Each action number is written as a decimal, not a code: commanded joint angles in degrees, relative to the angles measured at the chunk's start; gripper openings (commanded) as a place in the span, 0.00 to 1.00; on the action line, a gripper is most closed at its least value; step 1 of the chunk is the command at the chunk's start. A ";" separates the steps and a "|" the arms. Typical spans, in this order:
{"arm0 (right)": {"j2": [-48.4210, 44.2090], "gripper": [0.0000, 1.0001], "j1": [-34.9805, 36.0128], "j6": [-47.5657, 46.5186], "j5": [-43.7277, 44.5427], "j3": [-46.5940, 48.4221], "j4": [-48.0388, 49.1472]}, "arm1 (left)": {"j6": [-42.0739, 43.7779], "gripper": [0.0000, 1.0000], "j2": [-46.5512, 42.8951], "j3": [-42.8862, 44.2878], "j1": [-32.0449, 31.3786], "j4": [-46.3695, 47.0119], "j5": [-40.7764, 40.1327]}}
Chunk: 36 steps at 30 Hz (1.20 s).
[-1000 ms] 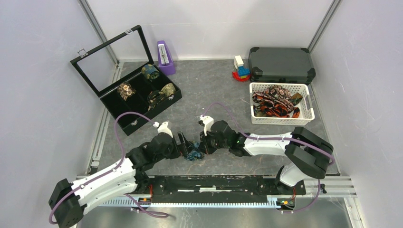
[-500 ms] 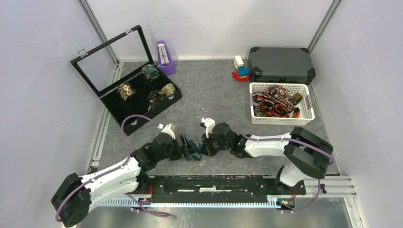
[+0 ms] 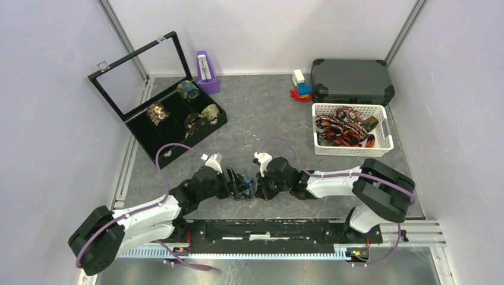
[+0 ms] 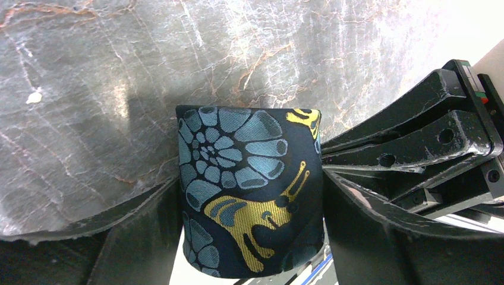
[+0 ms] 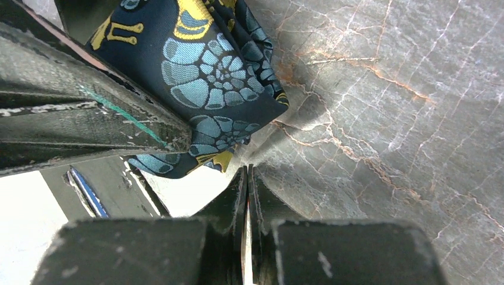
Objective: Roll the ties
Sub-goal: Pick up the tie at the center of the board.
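Observation:
A rolled dark navy tie (image 3: 242, 187) with blue and gold paisley stands on the grey table between both grippers. In the left wrist view the roll (image 4: 249, 190) fills the gap of my left gripper (image 4: 249, 178), whose fingers (image 4: 142, 231) are closing on it from both sides. My left gripper (image 3: 236, 185) comes at the roll from the left. My right gripper (image 3: 257, 185) is shut with nothing in it. In the right wrist view its closed tips (image 5: 246, 169) sit just beside the loose lower edge of the tie (image 5: 202, 77).
A black display box (image 3: 156, 155) with its lid up holds several rolled ties at the back left. A white basket (image 3: 353, 151) of loose ties stands at the right. Behind are a dark case (image 3: 352, 80), toy blocks (image 3: 301, 87) and a purple object (image 3: 206, 71).
My left arm has reached right onto the roll and its jaws have narrowed around it. The right gripper stayed shut and shifted slightly down beside the roll.

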 commanded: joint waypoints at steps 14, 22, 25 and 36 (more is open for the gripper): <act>0.32 0.05 -0.89 -0.07 -0.48 -0.35 1.35 | 1.71 0.27 4.70 -3.54 0.38 6.58 -1.69; -3.47 0.05 -2.94 -0.85 0.10 -1.70 -0.23 | 1.90 0.02 3.91 -2.56 0.37 5.94 -1.53; -6.36 0.05 -4.47 -1.79 1.32 -2.44 -1.78 | 1.81 0.02 1.38 -1.23 0.37 2.84 -2.39; -13.64 0.04 -9.17 -3.73 3.26 -4.64 -4.71 | 3.75 0.02 -9.85 9.33 0.41 -17.23 -10.85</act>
